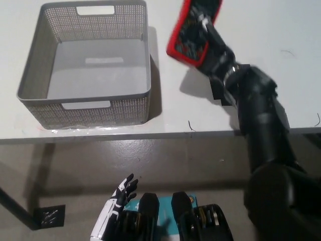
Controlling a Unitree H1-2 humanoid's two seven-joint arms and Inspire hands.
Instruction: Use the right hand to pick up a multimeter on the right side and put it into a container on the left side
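The grey mesh basket (85, 108) on the white table (281, 30) holds nothing. The right hand (213, 42) grips the red multimeter (188, 37) aloft beside it; the left hand (116, 203) rests low, fingers spread.

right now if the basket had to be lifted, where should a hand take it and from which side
By a handle cutout. The basket has a slot in its near wall and one in the far wall. The near slot faces the table edge, so come from the front, fingers hooked through under the rim. The mesh walls flare outward, a poor surface to squeeze.
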